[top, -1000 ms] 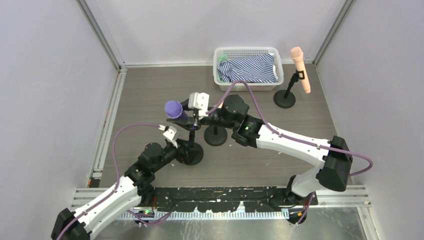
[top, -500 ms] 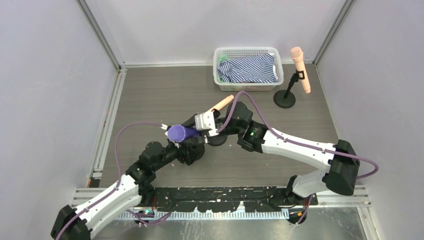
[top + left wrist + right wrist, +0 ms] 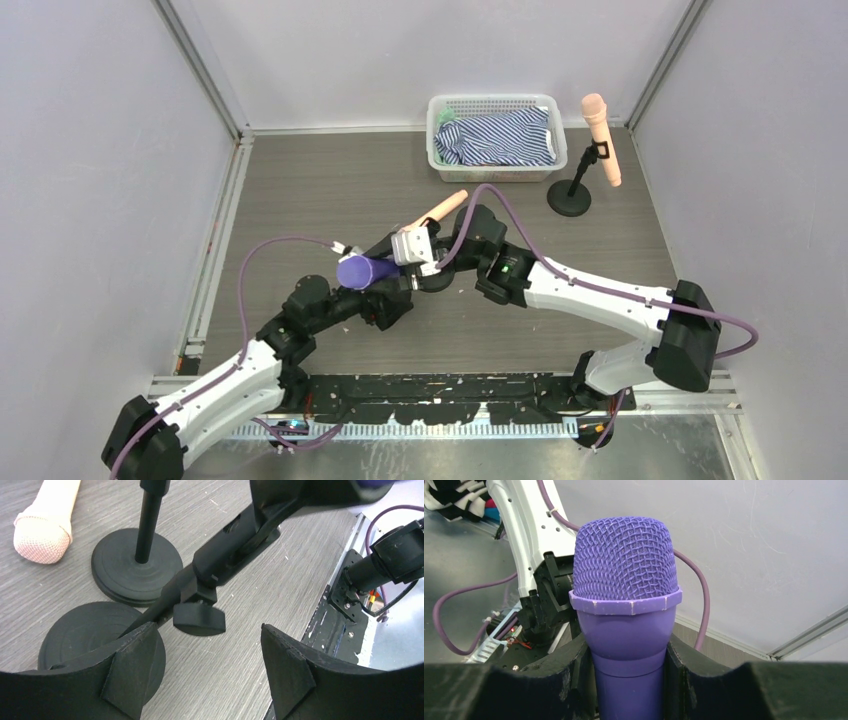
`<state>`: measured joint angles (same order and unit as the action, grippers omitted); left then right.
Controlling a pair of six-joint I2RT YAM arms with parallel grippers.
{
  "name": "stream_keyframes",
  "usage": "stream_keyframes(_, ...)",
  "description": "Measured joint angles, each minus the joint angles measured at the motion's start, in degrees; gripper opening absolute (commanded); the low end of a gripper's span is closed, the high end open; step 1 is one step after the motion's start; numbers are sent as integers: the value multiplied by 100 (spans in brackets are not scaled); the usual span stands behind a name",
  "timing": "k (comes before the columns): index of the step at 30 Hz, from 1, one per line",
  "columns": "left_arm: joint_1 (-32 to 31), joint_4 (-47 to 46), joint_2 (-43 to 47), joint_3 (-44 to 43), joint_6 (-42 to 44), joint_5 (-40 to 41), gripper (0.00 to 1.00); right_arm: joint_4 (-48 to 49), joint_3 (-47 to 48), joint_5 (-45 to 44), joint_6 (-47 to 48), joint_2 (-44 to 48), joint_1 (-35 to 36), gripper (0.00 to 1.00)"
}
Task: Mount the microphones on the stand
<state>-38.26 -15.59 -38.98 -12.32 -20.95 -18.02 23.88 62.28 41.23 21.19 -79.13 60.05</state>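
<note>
My right gripper (image 3: pixel 626 680) is shut on the purple microphone (image 3: pixel 626 580), just below its mesh head. In the top view that microphone (image 3: pixel 358 270) lies nearly level over the left gripper (image 3: pixel 380 302), with the right gripper (image 3: pixel 393 268) to its right. My left gripper (image 3: pixel 210 665) stands open low over the table. A black stand (image 3: pixel 90 640) leans past its left finger (image 3: pixel 132 670), untouched, with the stand's knob (image 3: pixel 199 620) ahead of the jaws. A peach microphone (image 3: pixel 441 208) lies on the table. Another peach microphone (image 3: pixel 599 138) sits clipped in the far right stand (image 3: pixel 569 198).
A second upright stand base (image 3: pixel 136 565) sits just beyond the leaning one, with the loose peach microphone's head (image 3: pixel 42 535) to its left. A white basket (image 3: pixel 440 160) holding striped cloth is at the back. The table's metal rail (image 3: pixel 345 610) runs along the near side.
My right gripper has swung down and toward the near side with the purple microphone, tipping it level and uncovering the peach microphone on the table. The left arm shifted slightly.
</note>
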Motion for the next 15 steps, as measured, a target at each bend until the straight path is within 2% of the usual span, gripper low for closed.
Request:
stream_keyframes(10, 0, -109, -63, -439, 177, 153, 75, 310, 31, -76, -505, -101, 131, 2)
stream_keyframes(15, 0, -225, -157, -503, 291, 188, 60, 584, 48, -243, -813, -199, 201, 1)
